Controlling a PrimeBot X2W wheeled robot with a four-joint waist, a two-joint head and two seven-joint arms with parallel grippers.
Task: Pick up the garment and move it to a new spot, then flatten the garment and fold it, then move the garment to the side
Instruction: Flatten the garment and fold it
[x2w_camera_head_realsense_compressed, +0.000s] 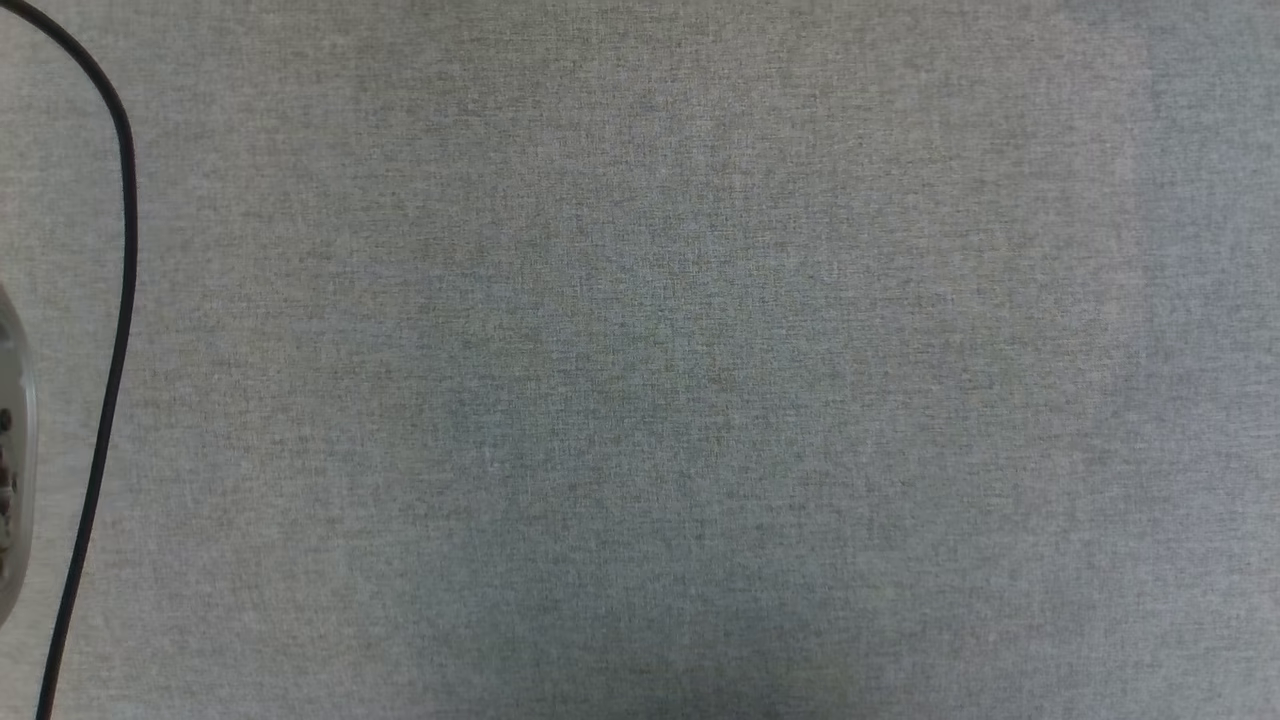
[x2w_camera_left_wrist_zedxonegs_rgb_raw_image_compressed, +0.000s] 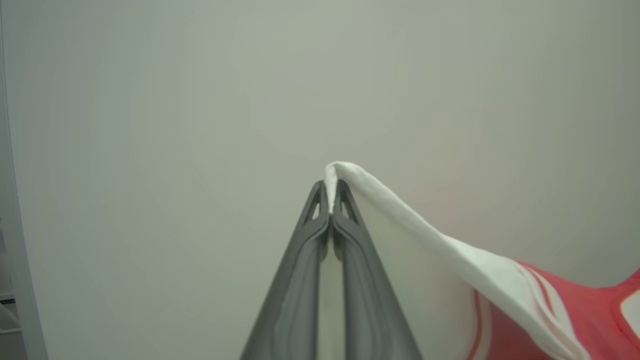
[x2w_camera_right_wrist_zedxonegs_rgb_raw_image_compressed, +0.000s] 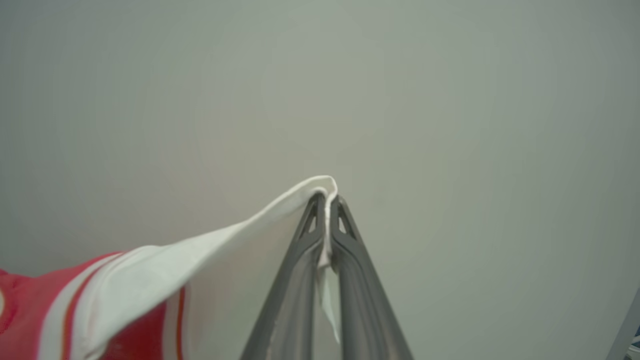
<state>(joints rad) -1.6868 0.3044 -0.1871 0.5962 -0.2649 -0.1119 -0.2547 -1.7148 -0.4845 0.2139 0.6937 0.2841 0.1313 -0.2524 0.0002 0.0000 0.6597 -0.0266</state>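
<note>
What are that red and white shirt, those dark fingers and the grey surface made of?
The shirt looks like soft matte knit cloth: it drapes and creases from the grip. The fingers seem moulded plastic, dark grey with a slight sheen and cut-out tips. The grey surface is probably woven fabric, matte, with a fine flecked weave.

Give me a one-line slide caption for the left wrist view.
The left tool pinches a white edge of the red-and-white garment, which drapes off toward the lower right.
</note>
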